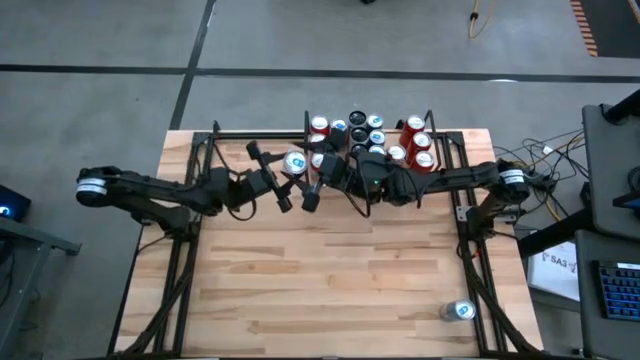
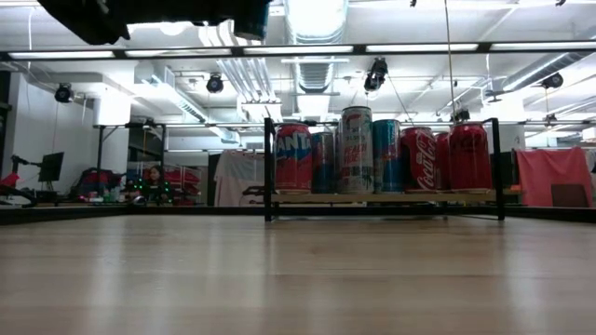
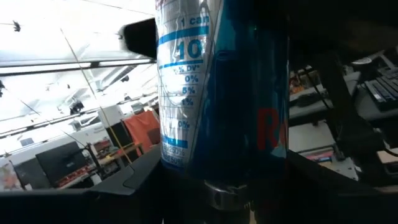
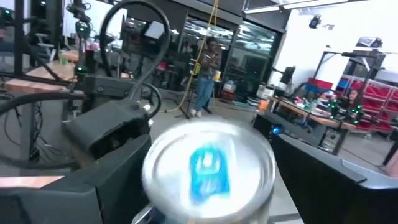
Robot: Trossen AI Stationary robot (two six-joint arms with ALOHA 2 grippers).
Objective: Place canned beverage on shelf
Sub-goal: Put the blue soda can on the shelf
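From overhead I see both arms stretched inward along the far part of the table [image 1: 330, 290], meeting near its middle just in front of the shelf [image 1: 445, 150]. My left arm reaches in from its base at the table's left edge, elbow bent, and the left gripper [image 1: 290, 175] is closed on a silver-topped blue can [image 1: 294, 163]; its dark fingers [image 1: 262, 160] grip the can's sides as far as I can judge. The left wrist camera is filled by that can's blue and silver wall [image 3: 217, 93], so the can sits right between that arm's fingers. My right arm comes in from the right edge, forearm nearly level, and the right gripper [image 1: 318, 185] is at the same can from the other side; I cannot tell whether its fingers are clamped or loose. Its wrist camera looks down on the can's silver lid with a blue tab [image 4: 208, 168]. Just beyond both grippers, the shelf already carries a cluster of red and blue cans [image 2: 372, 149] standing upright. One more silver can [image 1: 458, 311] stands well in front of the right gripper, near the table's front right corner.
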